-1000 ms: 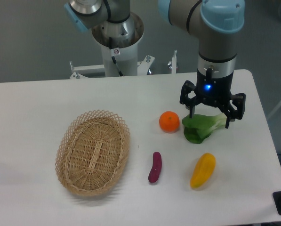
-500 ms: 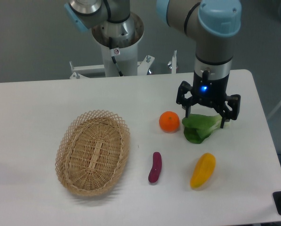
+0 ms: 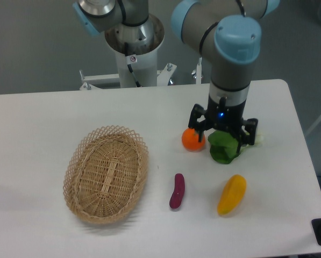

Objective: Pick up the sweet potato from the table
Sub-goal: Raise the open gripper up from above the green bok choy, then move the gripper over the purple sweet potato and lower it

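The sweet potato, a slim dark purple tuber, lies on the white table in front of the middle, between the basket and the yellow pepper. My gripper hangs open above the green leafy vegetable, up and to the right of the sweet potato. Nothing is held between its fingers, and it stands well apart from the tuber.
A wicker basket sits at the left. An orange fruit lies just left of the gripper, partly behind a finger. A yellow-orange pepper lies at the front right. The robot base stands behind the table.
The gripper has moved left and slightly toward the front, now covering more of the green vegetable and the edge of the orange. The objects have not moved.
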Tool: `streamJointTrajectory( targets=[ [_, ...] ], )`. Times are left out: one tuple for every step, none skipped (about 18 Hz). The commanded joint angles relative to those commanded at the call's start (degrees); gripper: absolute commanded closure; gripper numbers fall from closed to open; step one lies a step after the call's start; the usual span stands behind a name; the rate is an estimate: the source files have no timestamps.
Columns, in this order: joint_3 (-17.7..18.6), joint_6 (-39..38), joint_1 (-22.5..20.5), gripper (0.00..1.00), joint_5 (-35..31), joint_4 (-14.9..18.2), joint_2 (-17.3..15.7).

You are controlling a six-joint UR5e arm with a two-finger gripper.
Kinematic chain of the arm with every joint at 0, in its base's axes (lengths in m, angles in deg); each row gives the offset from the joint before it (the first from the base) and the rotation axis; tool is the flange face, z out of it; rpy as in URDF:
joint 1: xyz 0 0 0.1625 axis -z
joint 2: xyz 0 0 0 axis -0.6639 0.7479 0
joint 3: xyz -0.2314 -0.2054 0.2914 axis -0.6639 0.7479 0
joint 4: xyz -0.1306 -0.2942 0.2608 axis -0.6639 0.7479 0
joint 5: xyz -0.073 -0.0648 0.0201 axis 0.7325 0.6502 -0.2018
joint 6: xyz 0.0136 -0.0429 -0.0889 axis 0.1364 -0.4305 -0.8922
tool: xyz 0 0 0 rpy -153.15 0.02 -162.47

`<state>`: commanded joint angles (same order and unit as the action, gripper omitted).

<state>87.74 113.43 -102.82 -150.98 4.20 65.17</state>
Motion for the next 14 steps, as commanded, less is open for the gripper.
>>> streamJointTrajectory(
  targets=[
    [0.3, -0.9, 0.6, 0.0, 0.0, -1.1, 1.0],
    [0.9, -1.6, 1.1, 0.0, 0.0, -2.3, 1.8],
    [1.8, -1.8, 1.7, 0.0, -0.2, -3.9, 2.6],
    [2.6, -1.9, 2.1, 0.0, -0.3, -5.9, 3.6],
    [3.7, -1.9, 2.6, 0.0, -0.6, -8.1, 4.4],
    [4.7, -2.0, 2.8, 0.0, -0.6, -9.7, 4.8],
    [6.0, -2.0, 2.9, 0.0, -0.6, -11.2, 5.1],
    [6.9, -1.9, 2.9, 0.0, -0.6, -11.9, 5.9],
    [7.4, -1.9, 3.0, 0.0, -0.6, -12.7, 6.7],
    [7.3, -1.9, 3.2, 0.0, -0.6, -13.5, 7.8],
    [7.0, -2.0, 3.7, 0.0, -0.6, -14.6, 9.0],
    [6.9, -2.0, 4.0, 0.0, -0.6, -16.3, 10.3],
    [7.0, -2.1, 4.1, 0.0, -0.6, -17.7, 11.5],
    [7.5, -2.0, 4.6, 0.0, -0.6, -18.8, 12.1]
  ],
)
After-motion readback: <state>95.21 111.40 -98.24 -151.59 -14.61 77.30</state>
